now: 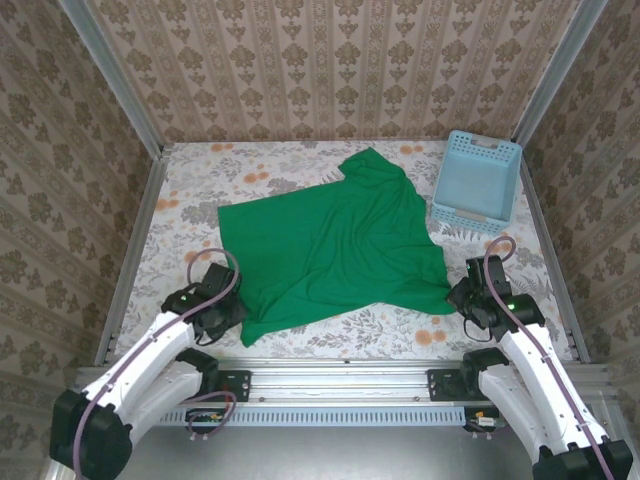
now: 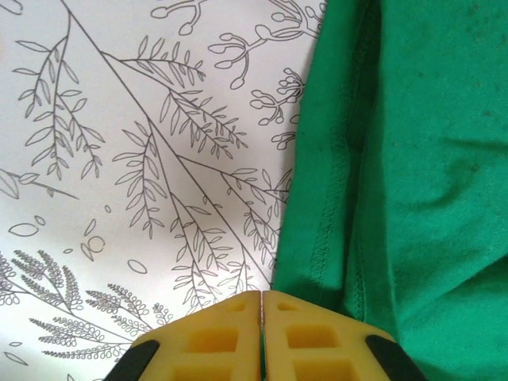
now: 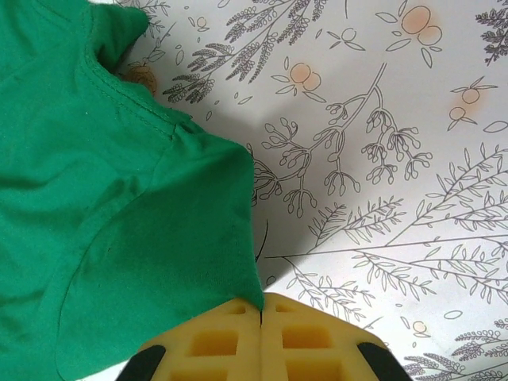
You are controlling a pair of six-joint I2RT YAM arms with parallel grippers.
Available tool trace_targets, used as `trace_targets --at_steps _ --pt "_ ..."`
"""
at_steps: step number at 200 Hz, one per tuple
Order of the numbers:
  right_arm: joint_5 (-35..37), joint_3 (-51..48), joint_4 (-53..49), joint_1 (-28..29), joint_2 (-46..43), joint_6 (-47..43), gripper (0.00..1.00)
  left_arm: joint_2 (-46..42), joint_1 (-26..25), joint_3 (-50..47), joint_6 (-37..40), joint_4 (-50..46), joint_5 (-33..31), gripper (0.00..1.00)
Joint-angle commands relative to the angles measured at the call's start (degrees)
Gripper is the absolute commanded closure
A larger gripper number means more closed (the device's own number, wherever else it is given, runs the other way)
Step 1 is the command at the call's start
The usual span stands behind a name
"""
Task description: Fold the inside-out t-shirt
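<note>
One green t-shirt (image 1: 330,245) lies spread on the counter (image 1: 400,328). The right claw (image 3: 261,311) pinches its near corner. The left claw (image 2: 262,295) is closed, the hem just beside it. One blue basket (image 1: 477,180) stands beyond.

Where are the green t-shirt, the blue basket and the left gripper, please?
green t-shirt (image 1: 330,245): top external view, middle of the cloth.
blue basket (image 1: 468,214): top external view, near wall.
left gripper (image 2: 262,298): left wrist view, between shut fingertips.
</note>
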Motion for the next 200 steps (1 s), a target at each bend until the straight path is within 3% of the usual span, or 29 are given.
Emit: trace_targets --at_steps 1,12,24,52,74,112,146,171,188,200 --pt "2.3 1.3 -0.4 -0.2 0.6 -0.9 1.00 -1.9 -0.2 0.1 -0.2 -1.7 0.4 0.85" --pt "2.0 1.3 0.0 -0.2 0.9 -1.0 1.00 -1.9 -2.2 1.5 1.1 -0.3 0.9 0.67" --pt "1.9 1.3 0.4 -0.3 1.1 -1.1 1.00 0.3 -5.2 3.9 1.7 -0.1 0.3 0.53" --pt "2.5 1.4 0.4 -0.2 1.1 -1.1 1.00 10.0 -11.2 8.8 1.6 -1.4 -2.7 0.39" --pt "3.5 1.3 0.6 -0.3 1.2 -0.8 1.00 16.9 -12.1 9.2 1.7 0.7 -1.4 0.31" --pt "4.0 1.5 1.1 -1.2 1.9 -0.9 1.00 19.9 -12.1 6.8 1.5 3.0 -0.8 0.37" --pt "4.0 1.9 1.4 -3.1 2.5 -1.8 1.00 14.3 -8.6 3.8 1.4 0.5 -1.3 0.64" --pt "3.6 2.1 1.6 -4.0 2.6 -2.3 1.00 8.8 -6.5 1.9 1.2 -0.9 -0.4 0.79" --pt "3.6 2.2 1.7 -4.1 2.7 -2.5 1.00 6.0 -6.7 1.8 0.4 -1.6 0.4 0.81" --pt "3.4 2.3 1.8 -4.1 2.8 -2.5 1.00 4.5 -8.1 2.4 -0.5 -2.4 1.3 0.75"
